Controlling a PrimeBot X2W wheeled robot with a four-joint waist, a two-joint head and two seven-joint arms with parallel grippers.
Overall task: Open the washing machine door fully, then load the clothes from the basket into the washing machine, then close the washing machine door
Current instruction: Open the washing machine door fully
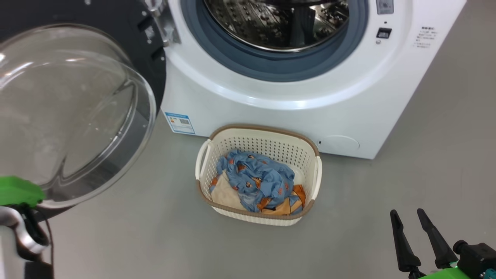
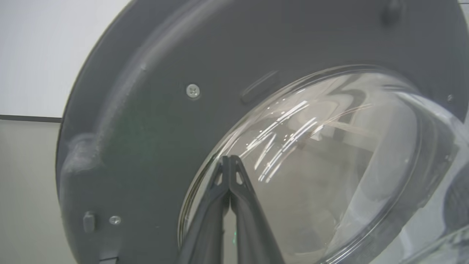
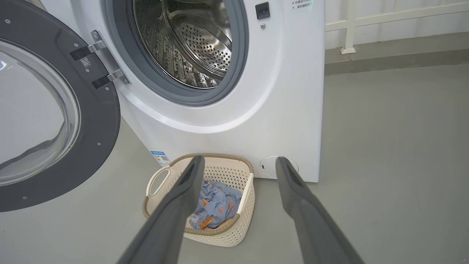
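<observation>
The washing machine [image 1: 271, 112] stands with its steel drum [image 1: 279, 23] exposed. Its door [image 1: 77, 108] is swung out to the left, the clear glass bowl facing me. In the left wrist view my left gripper [image 2: 229, 158] is shut and holds nothing, its tips at the edge of the bowl on the door's dark inner face [image 2: 146, 146]. The cream basket [image 1: 255, 133] sits on the floor before the machine with the blue and orange clothes [image 1: 257, 180] inside. My right gripper [image 1: 409, 215] hangs open, right of and nearer than the basket. In the right wrist view this gripper [image 3: 240, 160] points toward the basket [image 3: 220, 157] and clothes [image 3: 216, 203].
Grey floor surrounds the basket, with free room on the right. A blue label [image 1: 179, 123] and a round cover [image 1: 340, 143] mark the machine's lower front. A white railing [image 3: 384, 18] runs along the far wall. My left arm's green wrist piece [image 1: 17, 190] sits under the door's bowl.
</observation>
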